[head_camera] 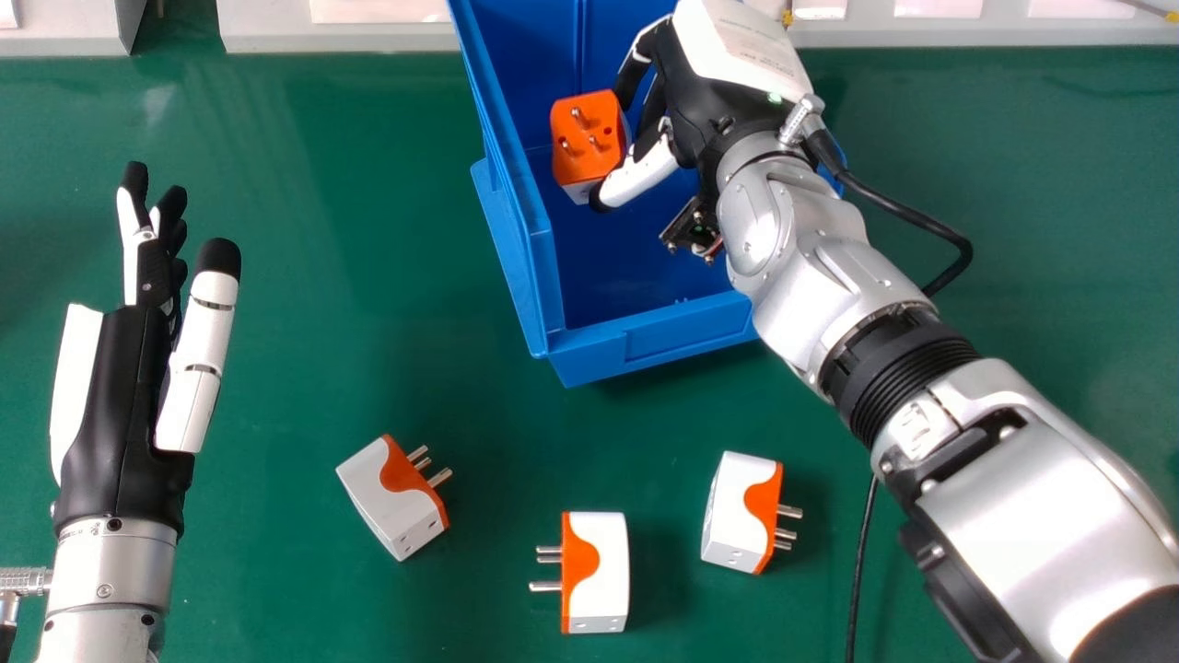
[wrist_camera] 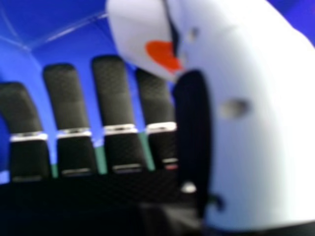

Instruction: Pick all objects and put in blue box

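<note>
Green table (head_camera: pixel 313 368), adapter (head_camera: pixel 585 138) clamped in right hand (head_camera: pixel 705 101) over blue box (head_camera: pixel 649 345) at far edge, three adapters (head_camera: pixel 603 571) nearer, left hand (head_camera: pixel 124 414) spread

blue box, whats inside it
In or over the blue box, the right robot hand holds a plug adapter; whether it touches the box floor can't be told. The hand and forearm hide much of the right side, so anything beneath them can't be seen.

Pale trays (head_camera: pixel 341 39), perhaps, sit far back on the green table (head_camera: pixel 313 368).
</note>
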